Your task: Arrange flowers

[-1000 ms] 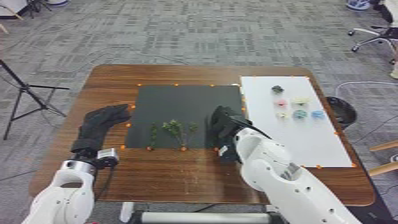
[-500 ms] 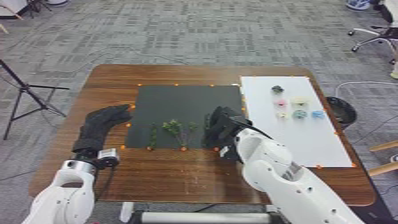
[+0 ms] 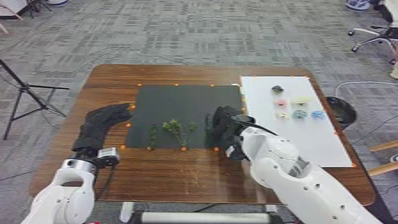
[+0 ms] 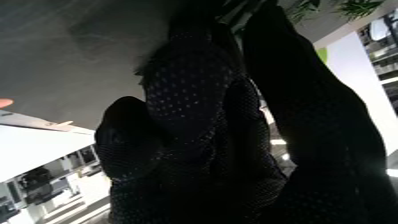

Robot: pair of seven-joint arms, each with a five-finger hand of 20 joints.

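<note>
My left hand (image 3: 105, 119) is held over the table's left side, its fingers relaxed. At the dark mat's (image 3: 182, 95) right edge is my right hand (image 3: 228, 125). Just left of it lies a dark green stem (image 3: 209, 122). Three more green sprigs lie on the mat: a thin one (image 3: 152, 136), a fuller one (image 3: 175, 129) and a short one (image 3: 192, 126). In the right wrist view my right hand (image 4: 191, 95) has mostly curled fingers, with greenery (image 4: 359, 7) beyond the tips. Pink (image 3: 282, 102), pale yellow (image 3: 300, 100) and blue (image 3: 317, 114) flowers rest on the white sheet.
The white sheet (image 3: 306, 145) covers the table's right side and also bears a dark flower (image 3: 277, 89) and a teal one (image 3: 299, 114). Orange markers edge both areas. A black bin (image 3: 342, 112) stands beyond the table's (image 3: 169, 175) right edge.
My right hand has shifted slightly right and toward the robot, and the dark green stem beside it has come into sight. The left hand has stayed still.
</note>
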